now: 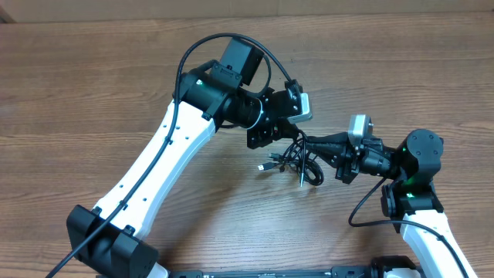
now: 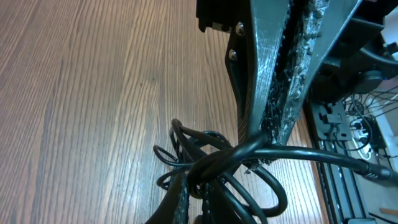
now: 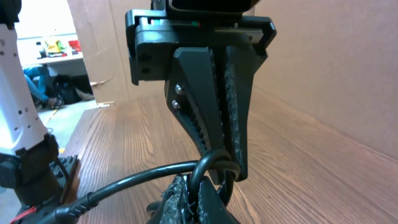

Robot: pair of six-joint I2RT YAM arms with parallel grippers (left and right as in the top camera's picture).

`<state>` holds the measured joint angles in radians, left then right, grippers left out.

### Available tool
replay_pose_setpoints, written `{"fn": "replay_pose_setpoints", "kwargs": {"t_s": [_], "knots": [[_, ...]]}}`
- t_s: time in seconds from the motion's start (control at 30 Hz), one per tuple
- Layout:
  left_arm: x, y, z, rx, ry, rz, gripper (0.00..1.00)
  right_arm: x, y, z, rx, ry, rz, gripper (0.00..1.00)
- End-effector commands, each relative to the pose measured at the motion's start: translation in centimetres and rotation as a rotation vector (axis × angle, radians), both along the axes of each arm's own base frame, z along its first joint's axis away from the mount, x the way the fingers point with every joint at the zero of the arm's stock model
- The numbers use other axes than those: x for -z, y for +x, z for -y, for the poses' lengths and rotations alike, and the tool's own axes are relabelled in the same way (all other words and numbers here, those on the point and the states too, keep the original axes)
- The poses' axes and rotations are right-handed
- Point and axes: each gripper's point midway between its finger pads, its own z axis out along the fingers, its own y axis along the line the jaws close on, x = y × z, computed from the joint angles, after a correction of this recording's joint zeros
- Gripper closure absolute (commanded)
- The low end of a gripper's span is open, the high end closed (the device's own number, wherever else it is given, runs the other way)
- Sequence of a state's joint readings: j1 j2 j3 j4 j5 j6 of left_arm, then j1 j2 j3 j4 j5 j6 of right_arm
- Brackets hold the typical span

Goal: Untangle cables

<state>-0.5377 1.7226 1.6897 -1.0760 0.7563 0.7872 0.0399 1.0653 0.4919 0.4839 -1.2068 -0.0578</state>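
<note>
The cables hang as a small black knot of loops above the wooden surface, a little right of centre, between the two arms. One plug end pokes out to the left of the bunch.

The left tool reaches in from the far left side. Its fingers are pressed together with no gap, pinching a strand that bends sharply at the tips and runs off to the right.

The right tool comes in from the right, tip to tip with the left one just above the bunch. It too is fully closed, with cable strands caught at its tips; a loop curls up between the two tools.
</note>
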Motion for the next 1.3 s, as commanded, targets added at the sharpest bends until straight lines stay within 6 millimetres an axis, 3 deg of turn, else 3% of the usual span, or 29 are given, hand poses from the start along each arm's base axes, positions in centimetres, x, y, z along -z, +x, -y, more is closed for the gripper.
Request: {"fn": "replay_pose_setpoints", "kwargs": {"t_s": [0.0, 0.17, 0.37, 0.83, 0.87, 0.9, 0.93, 1.07, 1.17, 1.27], "knots": [[-2.1, -0.3, 0.5, 0.044, -0.095, -0.004, 0.96, -1.2, 0.7, 0.2, 0.041, 0.02, -0.011, 0.96], [-3.0, 0.5, -0.5, 0.027, -0.151, -0.02, 0.96, -1.1, 1.1, 0.5, 0.068, 0.023, -0.02, 0.96], [-3.8, 1.4, -1.8, 0.0, -0.205, -0.051, 0.96, -0.4, 2.6, 2.5, 0.161, 0.039, -0.115, 0.96], [-4.5, 1.2, -1.7, 0.017, -0.243, -0.058, 0.96, 0.2, 2.8, 3.2, 0.18, 0.04, -0.154, 0.96], [-4.6, 1.1, -1.6, 0.022, -0.25, -0.065, 0.93, 0.1, 2.7, 3.2, 0.174, 0.04, -0.147, 0.96], [-4.8, 0.9, -1.5, 0.03, -0.264, -0.073, 0.82, -0.1, 2.5, 3.1, 0.162, 0.04, -0.139, 0.96], [-5.0, 0.8, -1.5, 0.036, -0.274, -0.078, 0.64, -0.3, 2.3, 3.0, 0.146, 0.04, -0.126, 0.96], [-5.5, 0.4, -1.3, 0.053, -0.305, -0.092, 0.39, -1.2, 1.7, 2.7, 0.105, 0.056, -0.104, 0.96], [-5.5, 0.3, -1.3, 0.053, -0.304, -0.096, 0.24, -1.8, 1.6, 2.7, 0.101, 0.071, -0.101, 0.96], [-5.4, 0.2, -1.4, 0.051, -0.298, -0.11, 0.16, -2.3, 1.6, 2.7, 0.099, 0.085, -0.1, 0.96]]}}
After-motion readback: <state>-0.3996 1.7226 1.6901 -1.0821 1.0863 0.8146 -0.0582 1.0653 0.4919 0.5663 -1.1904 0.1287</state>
